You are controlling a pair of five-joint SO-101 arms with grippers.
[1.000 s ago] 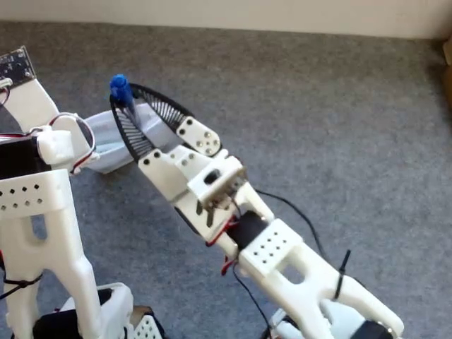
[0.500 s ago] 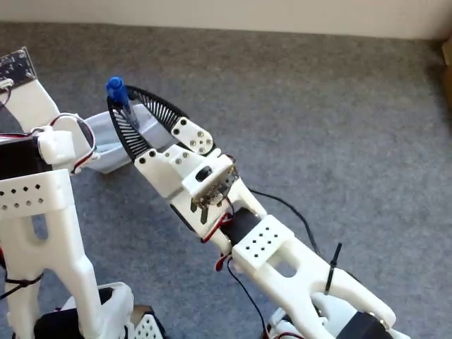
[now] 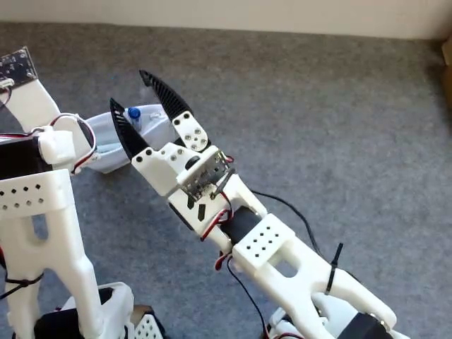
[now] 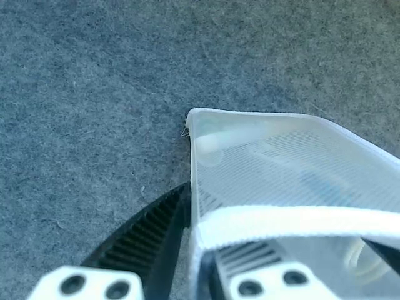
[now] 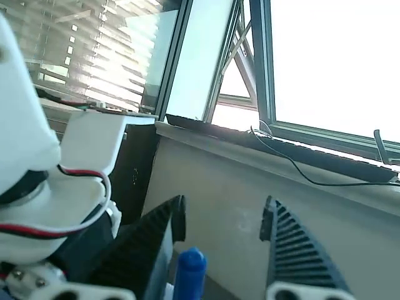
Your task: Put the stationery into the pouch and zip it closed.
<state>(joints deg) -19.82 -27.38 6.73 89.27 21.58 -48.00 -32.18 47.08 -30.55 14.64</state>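
Spreading open, my right gripper [image 3: 128,89] releases the blue pen [image 3: 133,114], now sunk into the pouch [image 3: 106,141] my left gripper [image 4: 206,247] clamps by its edge; zipping remains.

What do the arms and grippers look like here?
Both are white plastic with grids of small holes. The right arm shows black motors, red and black wires and a black cable tie; the right gripper has curved, ribbed black fingers on screwed white mounts. The left arm carries a red-and-white wire loop; the left gripper has the same ribbed black fingers.
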